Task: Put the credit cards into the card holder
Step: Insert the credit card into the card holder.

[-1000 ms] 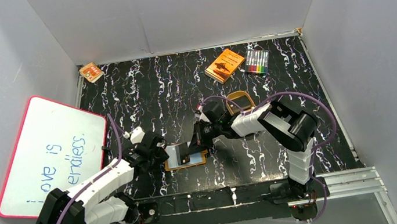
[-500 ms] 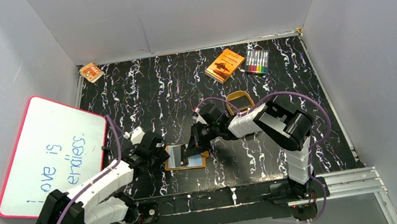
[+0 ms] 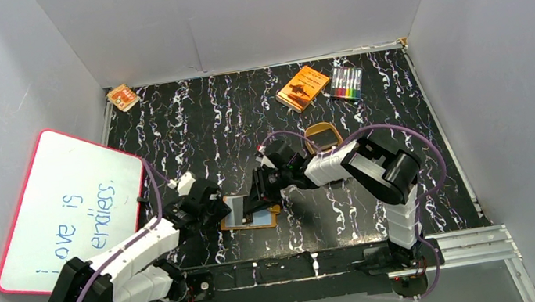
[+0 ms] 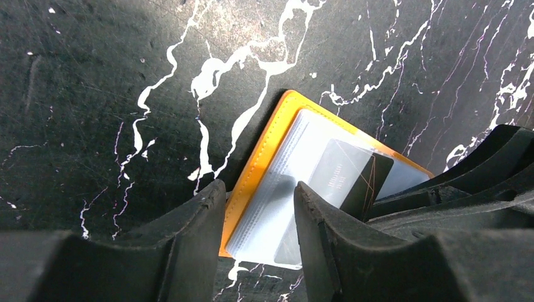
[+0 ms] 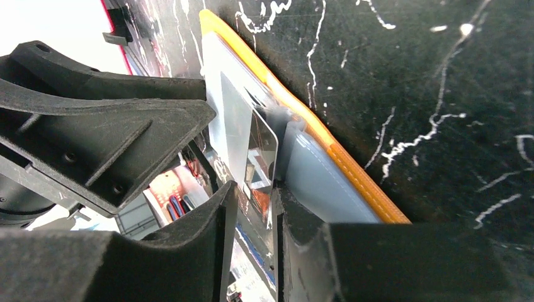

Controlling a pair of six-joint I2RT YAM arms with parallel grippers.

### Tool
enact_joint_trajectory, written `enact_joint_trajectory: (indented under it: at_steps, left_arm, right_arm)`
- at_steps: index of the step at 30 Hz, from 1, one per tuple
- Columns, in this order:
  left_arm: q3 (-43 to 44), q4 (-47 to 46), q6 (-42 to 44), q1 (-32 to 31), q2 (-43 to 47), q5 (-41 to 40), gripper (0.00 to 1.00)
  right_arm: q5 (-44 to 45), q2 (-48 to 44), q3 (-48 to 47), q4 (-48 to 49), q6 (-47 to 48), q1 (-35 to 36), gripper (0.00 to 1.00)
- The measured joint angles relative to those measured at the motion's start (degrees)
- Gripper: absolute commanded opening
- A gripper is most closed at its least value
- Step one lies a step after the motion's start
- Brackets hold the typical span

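The orange card holder (image 3: 251,215) lies open on the table near the front edge. In the left wrist view its orange edge (image 4: 264,151) and clear inner pocket (image 4: 283,207) show. My right gripper (image 3: 260,191) is partly open around a grey credit card (image 4: 343,179), whose leading end lies at the clear pocket. In the right wrist view that card (image 5: 261,151) stands on edge between my fingers (image 5: 252,207). My left gripper (image 4: 255,242) is open, its fingers astride the holder's left half. A pale blue surface (image 5: 321,182) on the right half may be another card; I cannot tell.
A gold oval tray (image 3: 323,137) lies just behind the right arm. An orange book (image 3: 303,87) and a pack of markers (image 3: 346,84) sit at the back right. A small orange box (image 3: 123,98) is at the back left. A whiteboard (image 3: 67,207) leans at the left.
My right gripper has moved left with the card, further over the open holder. The left gripper has stayed at the holder's left half, its arm shifting slightly.
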State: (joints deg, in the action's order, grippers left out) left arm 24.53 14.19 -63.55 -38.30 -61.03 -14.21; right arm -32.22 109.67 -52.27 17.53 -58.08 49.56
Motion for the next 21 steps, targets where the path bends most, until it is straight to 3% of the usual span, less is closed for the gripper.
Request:
enact_joint_trajectory:
  at_steps: [3, 14, 21]
  left_arm:
    - [-0.5, -0.4, -0.3, 0.0, 0.4, 0.3, 0.41]
    - [-0.8, 4.1, -1.2, 0.0, 3.7, -0.3, 0.45]
    - [-0.4, 9.1, -1.2, 0.0, 5.4, -2.5, 0.47]
  right_arm:
    - [0.4, 0.0, -0.8, -0.8, 0.0, 0.7, 0.29]
    - [2.5, 0.1, -5.0, -8.6, 3.9, 1.9, 0.43]
    - [6.4, -2.2, -7.2, -17.3, 8.6, 1.9, 0.42]
